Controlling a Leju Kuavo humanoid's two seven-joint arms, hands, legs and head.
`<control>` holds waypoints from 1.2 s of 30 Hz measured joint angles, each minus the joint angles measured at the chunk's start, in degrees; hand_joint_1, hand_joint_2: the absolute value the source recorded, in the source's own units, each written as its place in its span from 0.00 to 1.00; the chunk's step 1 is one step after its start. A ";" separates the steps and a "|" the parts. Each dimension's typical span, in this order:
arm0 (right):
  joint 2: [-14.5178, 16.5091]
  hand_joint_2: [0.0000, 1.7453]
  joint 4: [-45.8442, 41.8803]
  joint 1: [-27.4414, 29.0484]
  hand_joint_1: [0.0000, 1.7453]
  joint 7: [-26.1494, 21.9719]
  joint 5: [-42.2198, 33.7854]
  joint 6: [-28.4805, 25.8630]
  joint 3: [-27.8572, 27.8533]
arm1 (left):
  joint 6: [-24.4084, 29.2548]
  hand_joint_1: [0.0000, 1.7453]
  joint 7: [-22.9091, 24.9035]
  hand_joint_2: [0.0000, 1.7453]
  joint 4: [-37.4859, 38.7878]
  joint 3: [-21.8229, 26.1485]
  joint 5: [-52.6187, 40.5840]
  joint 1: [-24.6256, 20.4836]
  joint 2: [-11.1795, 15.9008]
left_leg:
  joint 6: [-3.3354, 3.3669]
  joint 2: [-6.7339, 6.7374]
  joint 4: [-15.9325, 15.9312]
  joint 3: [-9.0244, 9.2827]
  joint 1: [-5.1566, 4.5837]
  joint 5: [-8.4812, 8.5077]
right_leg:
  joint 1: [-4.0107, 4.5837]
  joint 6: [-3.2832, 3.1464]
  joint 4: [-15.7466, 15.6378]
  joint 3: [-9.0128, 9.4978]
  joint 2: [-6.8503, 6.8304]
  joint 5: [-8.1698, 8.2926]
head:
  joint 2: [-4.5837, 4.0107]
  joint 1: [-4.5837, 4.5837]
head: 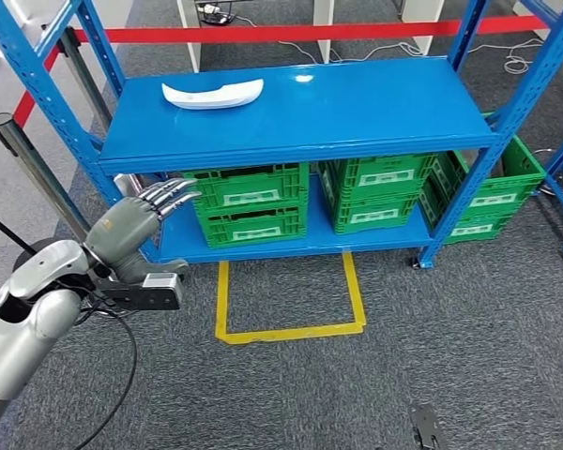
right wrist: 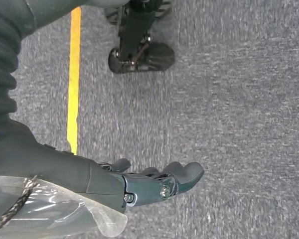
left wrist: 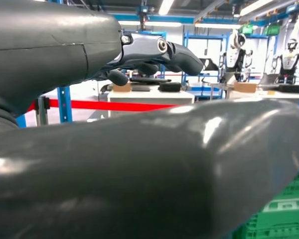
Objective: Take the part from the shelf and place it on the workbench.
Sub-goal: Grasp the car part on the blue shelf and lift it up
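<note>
A white curved part (head: pixel 213 94) lies on the left half of the blue shelf's top board (head: pixel 349 108). My left hand (head: pixel 133 225) is raised below and to the left of that board, near the shelf's front left post, fingers stretched toward the shelf and holding nothing. In the left wrist view the thick grey thumb (left wrist: pixel 151 164) and the dark fingers (left wrist: pixel 155 50) stand apart with nothing between them. My right hand (right wrist: pixel 155 181) hangs over the grey carpet with its fingers straight and nothing in them.
Green crates (head: pixel 251 202) fill the shelf's lower level, with more (head: pixel 488 192) at the right. A yellow taped square (head: pixel 289 300) marks the carpet before the shelf. A red barrier tape (head: pixel 300 34) runs behind. Grey poles (head: pixel 38 169) lean at the left.
</note>
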 joint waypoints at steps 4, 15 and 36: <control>0.02 1.00 0.00 0.09 0.00 0.01 0.00 0.02 0.00 | -0.01 0.00 0.00 0.00 0.00 -0.01 0.00 0.43 0.02 | -0.37 0.00 0.47 -0.01 0.51 2.09 | -0.08 0.06 0.07 0.05 0.01 -0.01 | 0.01 0.01; -0.03 1.00 0.01 0.04 0.00 0.00 0.00 0.03 0.01 | 0.00 0.00 0.00 0.00 0.00 0.09 0.00 0.17 -0.06 | 2.57 0.04 -12.48 5.30 0.26 6.81 | -0.01 2.57 10.74 -5.81 -0.03 -5.65 | 0.01 0.39; -0.09 1.00 0.01 0.07 0.00 0.02 0.00 0.02 0.00 | 0.00 0.00 0.00 0.00 0.00 0.14 0.00 0.45 0.02 | 0.19 -0.14 -5.53 2.42 0.20 5.22 | 0.12 0.16 -0.12 0.33 0.07 -0.07 | 0.01 0.16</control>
